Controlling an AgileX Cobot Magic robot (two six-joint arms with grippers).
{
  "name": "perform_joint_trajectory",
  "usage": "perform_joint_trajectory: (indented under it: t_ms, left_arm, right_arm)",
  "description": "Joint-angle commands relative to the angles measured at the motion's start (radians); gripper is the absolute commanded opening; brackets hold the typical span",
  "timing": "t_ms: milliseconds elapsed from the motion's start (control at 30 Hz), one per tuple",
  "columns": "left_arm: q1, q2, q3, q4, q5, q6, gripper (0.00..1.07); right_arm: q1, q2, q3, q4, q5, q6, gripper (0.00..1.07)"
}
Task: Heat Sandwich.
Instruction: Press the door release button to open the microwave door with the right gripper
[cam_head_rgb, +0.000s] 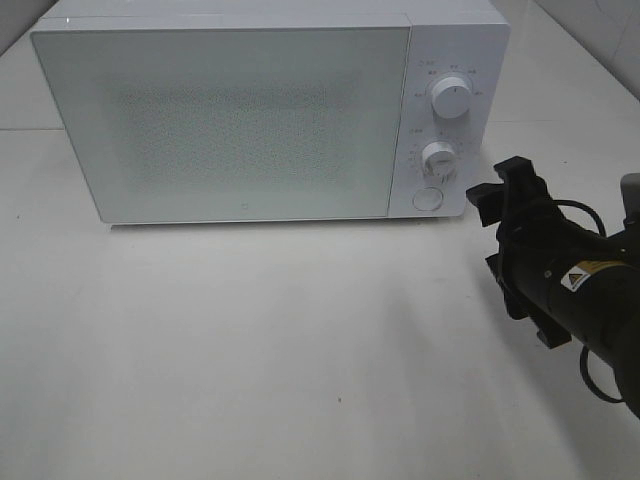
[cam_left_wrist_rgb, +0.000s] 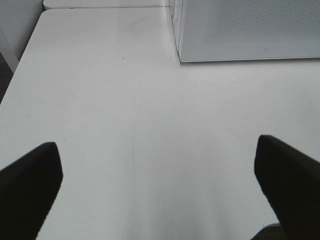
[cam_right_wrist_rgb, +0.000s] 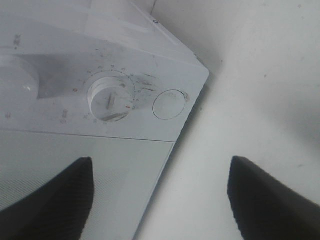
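Item: microwave (cam_head_rgb: 220, 120), white, sitting on a white table (cam_head_rgb: 300, 380), its door (cam_head_rgb: 200, 60) shut and its frosted front hiding the inside. Item: right gripper (cam_right_wrist_rgb: 160, 200), jaws standing wide apart and gripping nothing, hovering just off the control panel. The lower dial (cam_right_wrist_rgb: 111, 99) and the round button (cam_right_wrist_rgb: 169, 104) are lying directly ahead of its fingers, the button nearer the free corner. It is probably being held there, open and unloaded, so that one finger can press the button or both can close round the dial. Which of the two it is lining up for cannot be judged. Item: upper dial (cam_head_rgb: 452, 98), sitting further off beyond the lower one. Item: left gripper (cam_left_wrist_rgb: 160, 195), jaws fully spread and empty, hanging over bare table with the microwave's near corner well ahead of it. It is seemingly waiting clear of the door's swing. Item: sandwich, showing in no view. Nothing is lying on the table near either gripper, so it may be sitting behind the shut door, though that cannot be confirmed.
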Motion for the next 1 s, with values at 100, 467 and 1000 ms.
perform_joint_trajectory:
  t_ms: [100,467,1000]
  left_arm:
    - [0.004,-0.012,0.006,-0.006,-0.011,-0.004,1.00]
    - [0.004,-0.012,0.006,-0.006,-0.011,-0.004,1.00]
    - [0.004,-0.012,0.006,-0.006,-0.011,-0.004,1.00]
  right_arm:
    - [0.005,-0.003,-0.002,-0.003,-0.004,0.186,0.68]
    - [0.005,-0.003,-0.002,0.018,0.004,0.333,0.15]
    - [0.002,-0.002,-0.009,0.025,0.007,0.279,0.00]
